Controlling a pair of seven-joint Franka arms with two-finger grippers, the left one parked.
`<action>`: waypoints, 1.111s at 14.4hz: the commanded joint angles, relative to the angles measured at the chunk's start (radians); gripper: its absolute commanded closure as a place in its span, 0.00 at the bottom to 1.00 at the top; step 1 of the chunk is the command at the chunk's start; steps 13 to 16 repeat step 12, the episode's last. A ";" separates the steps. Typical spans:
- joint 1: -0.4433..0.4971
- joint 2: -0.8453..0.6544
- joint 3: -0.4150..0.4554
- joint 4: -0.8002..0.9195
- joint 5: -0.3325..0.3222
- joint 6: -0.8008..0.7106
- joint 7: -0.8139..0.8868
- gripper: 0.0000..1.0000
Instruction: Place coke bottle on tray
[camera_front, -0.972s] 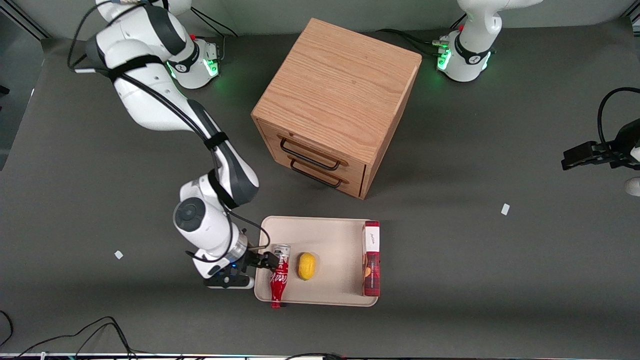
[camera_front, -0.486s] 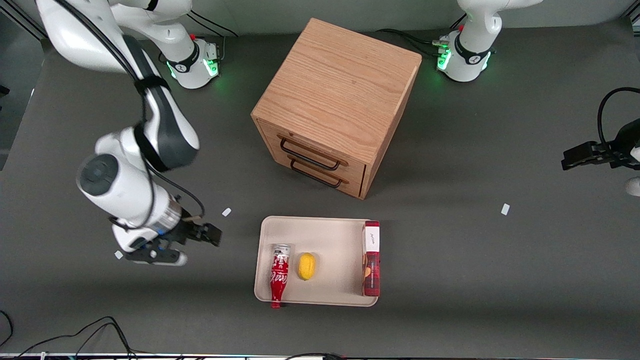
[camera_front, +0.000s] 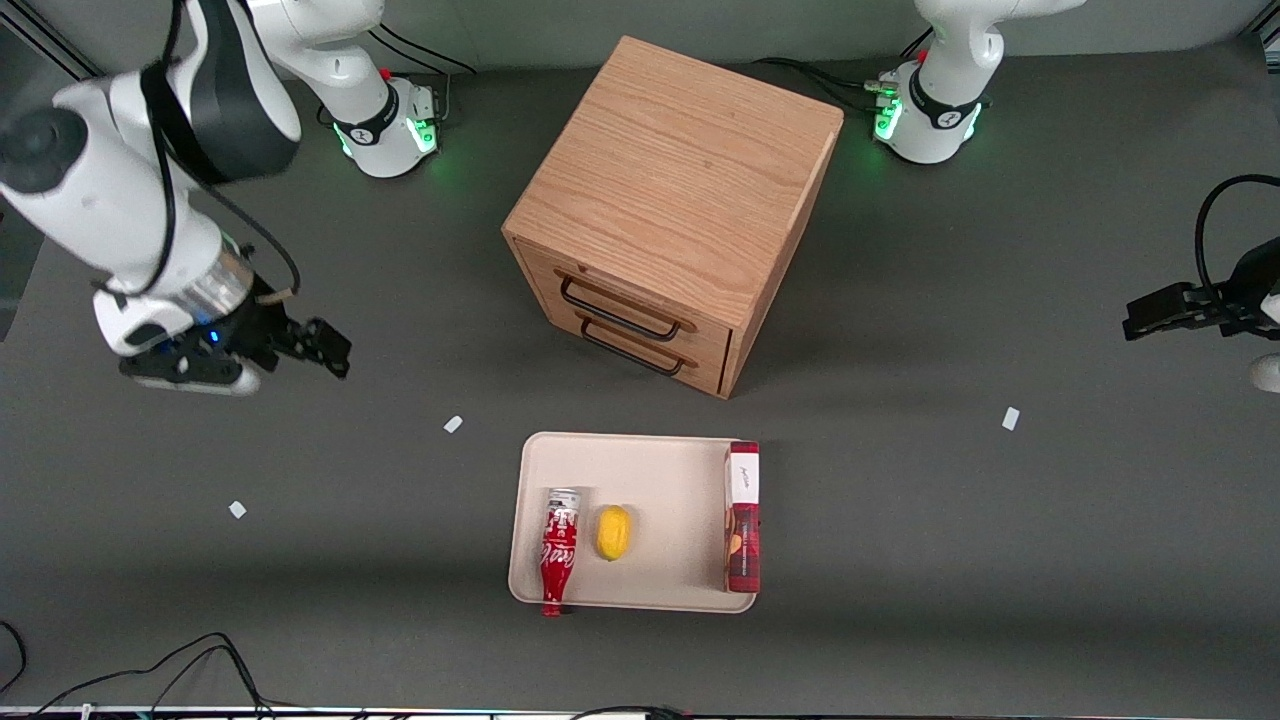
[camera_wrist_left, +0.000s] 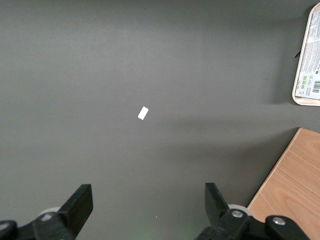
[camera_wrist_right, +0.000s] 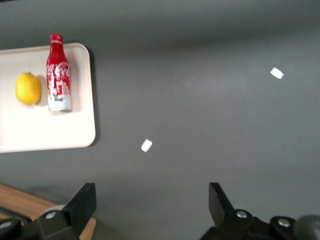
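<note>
The coke bottle (camera_front: 559, 551) (camera_wrist_right: 58, 75), red with a white script logo and a silver base, lies on its side on the cream tray (camera_front: 660, 470) (camera_wrist_right: 45, 130). Its neck reaches over the tray's rim nearest the front camera. My right gripper (camera_front: 325, 345) (camera_wrist_right: 152, 202) hangs open and empty above the bare table, well away from the tray toward the working arm's end and farther from the camera than the tray.
A yellow lemon (camera_front: 613, 532) (camera_wrist_right: 28, 88) and a red box (camera_front: 742, 515) also lie on the tray. A wooden two-drawer cabinet (camera_front: 670, 205) stands farther from the camera than the tray. Small white scraps (camera_front: 453, 424) (camera_front: 237, 510) (camera_front: 1011, 418) dot the dark table.
The gripper let go of the coke bottle, which stays lying on the tray. The arm has since lifted and swung away toward the working arm's end of the table.
</note>
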 joint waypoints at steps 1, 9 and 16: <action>0.003 -0.171 -0.041 -0.134 -0.003 -0.053 -0.080 0.00; 0.013 -0.236 -0.139 -0.027 0.002 -0.288 -0.209 0.00; 0.010 -0.226 -0.147 -0.005 0.000 -0.306 -0.209 0.00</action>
